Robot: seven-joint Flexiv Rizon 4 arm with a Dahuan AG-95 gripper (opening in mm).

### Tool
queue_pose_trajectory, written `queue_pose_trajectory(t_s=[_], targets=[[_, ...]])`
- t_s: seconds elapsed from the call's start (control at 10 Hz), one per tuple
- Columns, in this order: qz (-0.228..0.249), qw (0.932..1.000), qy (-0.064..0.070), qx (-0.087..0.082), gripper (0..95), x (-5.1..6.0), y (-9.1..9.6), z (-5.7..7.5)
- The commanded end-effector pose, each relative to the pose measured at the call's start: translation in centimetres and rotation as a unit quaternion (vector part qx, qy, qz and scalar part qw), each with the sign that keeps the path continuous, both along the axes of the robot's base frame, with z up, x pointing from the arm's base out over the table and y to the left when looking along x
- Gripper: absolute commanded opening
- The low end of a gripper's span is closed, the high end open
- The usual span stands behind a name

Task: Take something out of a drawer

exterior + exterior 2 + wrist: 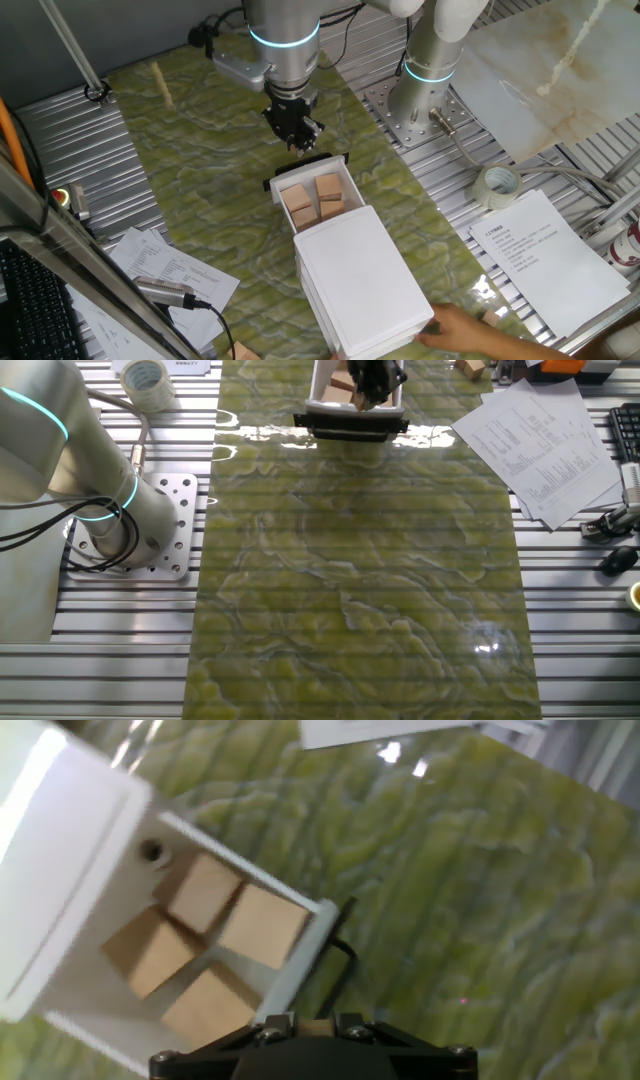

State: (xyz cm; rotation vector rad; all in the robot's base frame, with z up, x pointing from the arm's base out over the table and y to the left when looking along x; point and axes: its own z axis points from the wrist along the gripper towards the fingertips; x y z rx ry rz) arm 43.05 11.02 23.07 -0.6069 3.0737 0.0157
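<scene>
Hanging above the front edge of the open drawer (350,196), the gripper (300,139) sits over the black bar handle (305,166) rather than over the contents. One fixed view shows the drawer pulled out of the white cabinet (362,275) toward the arm, with several tan blocks inside. The hand view shows four blocks (263,925) packed in a rough two-by-two cluster, lying up and to the left of the gripper body at the bottom edge of that picture.

So the blocks lie just past the handle, further toward the cabinet than the fingertips; the coming move probably takes the gripper back, away from the drawer and its blocks. The blocks look nearly cubic, so no long axis stands out, but they sit skewed relative to the hand view, and a wrist turn may be needed.

The jaws are close together; nothing appears to be held. A person's hand (470,330) rests at the cabinet's near right corner.
</scene>
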Motion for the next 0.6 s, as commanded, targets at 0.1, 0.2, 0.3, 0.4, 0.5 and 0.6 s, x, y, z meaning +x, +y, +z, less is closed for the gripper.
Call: queue_pose_trajectory(t_s=[0.1,0.2,0.3,0.4,0.5,0.6], targets=[[-0.045,0.999,-0.002,-0.008,0.0,1.1,-3.9,-0.5],[-0.044,0.9989,-0.003,-0.012,0.0,1.5,-5.9,-0.9],[-0.046,0.9987,-0.005,-0.02,0.0,1.7,-7.3,-1.2],[-0.044,0.9985,-0.01,-0.031,0.0,2.1,-9.4,-2.0],[-0.044,0.9985,-0.012,-0.03,0.0,2.2,-10.2,-2.4],[-0.06,0.9977,-0.012,-0.029,0.0,2.5,-11.3,-3.1]])
